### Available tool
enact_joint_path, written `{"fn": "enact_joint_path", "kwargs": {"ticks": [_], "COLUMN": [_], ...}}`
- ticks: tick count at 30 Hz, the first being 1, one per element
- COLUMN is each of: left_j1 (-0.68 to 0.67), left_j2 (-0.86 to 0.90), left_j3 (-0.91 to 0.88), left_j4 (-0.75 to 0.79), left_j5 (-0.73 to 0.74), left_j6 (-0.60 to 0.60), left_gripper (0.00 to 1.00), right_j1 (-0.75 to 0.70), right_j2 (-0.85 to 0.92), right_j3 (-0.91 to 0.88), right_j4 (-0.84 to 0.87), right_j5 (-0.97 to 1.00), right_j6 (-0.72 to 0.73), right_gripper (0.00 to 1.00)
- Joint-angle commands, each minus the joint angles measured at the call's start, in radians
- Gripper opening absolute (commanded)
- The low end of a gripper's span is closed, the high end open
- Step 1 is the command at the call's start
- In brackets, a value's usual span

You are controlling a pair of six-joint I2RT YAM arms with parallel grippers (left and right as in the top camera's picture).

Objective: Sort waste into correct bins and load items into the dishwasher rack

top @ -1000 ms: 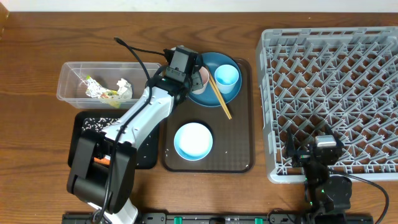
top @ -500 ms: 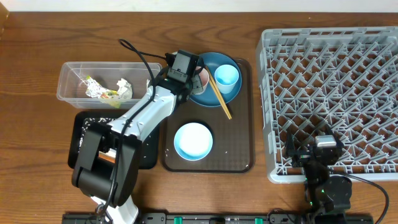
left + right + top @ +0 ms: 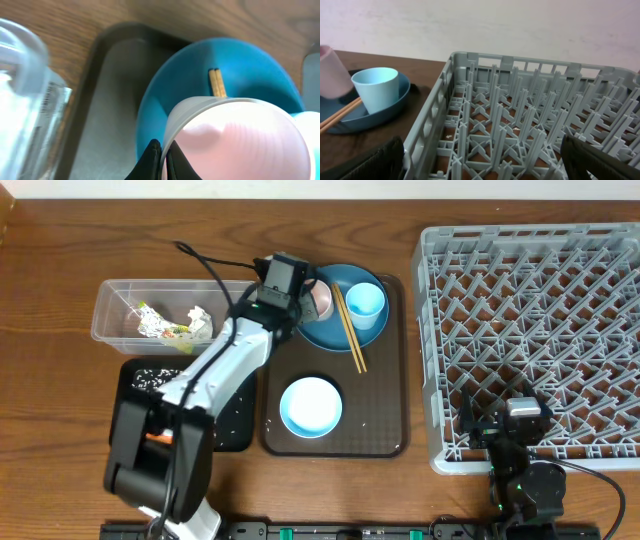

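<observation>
With the left gripper (image 3: 161, 155) clamped tight on the thin rim of the smooth pink plastic cup (image 3: 240, 140), the cup sits on the round, glossy blue plate (image 3: 240, 65) beside wooden chopsticks (image 3: 217, 83). The right gripper (image 3: 480, 162) hangs wide apart, empty, at the near edge of the grey pegged dishwasher rack (image 3: 530, 100).

Blurred, cropped: probably clear tub (image 3: 22, 100).

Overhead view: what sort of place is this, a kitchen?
Likely a test bench staged as a dish-clearing station, not a real kitchen: a grey dishwasher rack, a brown tray of dishes and a clear tub of rubbish sit on a wooden table, with a robot arm reaching in.
</observation>
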Motion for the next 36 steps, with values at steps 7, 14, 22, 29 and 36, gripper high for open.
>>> {"fn": "enact_joint_path", "kwargs": {"ticks": [7,14,22,29,36], "left_j1": [0.008,0.084,0.302,0.37,0.37], "left_j2": [-0.161,-0.27,-0.273,-0.273,-0.273], "left_j3": [-0.005,-0.005,-0.005,-0.005,-0.005], "left_j4": [-0.089,-0.152,-0.13,-0.13,-0.13], "left_j5": [0.001,0.488,1.123,1.35,1.485], "left_j6": [-0.005,0.009,-0.059,-0.061,-0.061], "left_gripper": [0.06,0.07,0.06,0.06,0.06], "right_j1": [0.028,0.028,0.028,0.028,0.028], "right_j2": [0.002,0.002,0.002,0.002,0.002], "right_j3": [-0.001,-0.001,-0.001,-0.001,0.002], "right_j4": [-0.004,-0.004,-0.004,0.005,0.196], "right_j5": [0.007,0.007,0.007,-0.111,-0.375], "right_j6": [-0.009,-0.009,-0.009,0.055,0.281], "right_gripper": [0.99,0.99,0.99,0.99,0.99]}}
